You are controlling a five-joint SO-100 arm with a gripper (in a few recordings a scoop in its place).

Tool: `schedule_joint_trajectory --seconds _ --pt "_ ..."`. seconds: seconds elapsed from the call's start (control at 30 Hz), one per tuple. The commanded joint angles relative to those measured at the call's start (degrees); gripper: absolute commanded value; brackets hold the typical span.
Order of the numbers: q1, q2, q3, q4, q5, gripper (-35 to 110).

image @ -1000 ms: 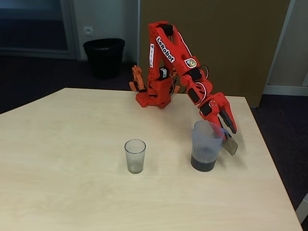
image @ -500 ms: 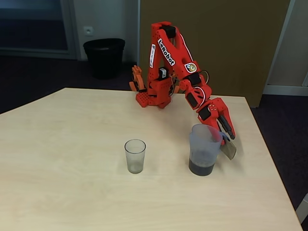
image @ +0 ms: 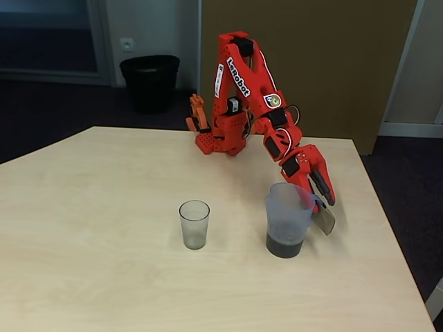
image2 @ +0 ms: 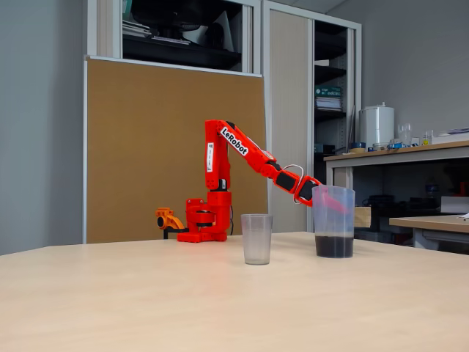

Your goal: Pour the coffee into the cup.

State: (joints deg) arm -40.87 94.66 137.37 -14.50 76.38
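- Right now the red arm's gripper (image: 322,207) is clamped on the handle side of the translucent spouted plastic jug (image: 286,220), which is still on the pale wooden table (image: 104,207).
- Dark coffee (image: 284,245) pools in the jug's bottom.
- Well to the picture's left, the small clear greyish plastic cup (image: 194,224) stands upright.
- Same pairing from the low fixed view: cup (image2: 256,238), jug (image2: 334,221).

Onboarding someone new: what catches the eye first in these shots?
The bright red arm at the table's far edge, reaching down to a clear jug with dark coffee at its bottom. Its end effector is at the jug's handle side. A small clear cup stands left of the jug.
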Motion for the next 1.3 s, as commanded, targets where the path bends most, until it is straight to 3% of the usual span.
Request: schedule_joint_trajectory --seconds 0.0,0.43,0.8,1.27 --pt "1.1 -1.1 -1.5 -3.7 0.3 22" --pt "3.1 -3.4 -2.6 -4.2 0.0 18" --pt "4.1 -4.1 -4.3 -3.4 1.4 0" --pt "7.4 -0.2 -4.7 0.8 -0.8 0"
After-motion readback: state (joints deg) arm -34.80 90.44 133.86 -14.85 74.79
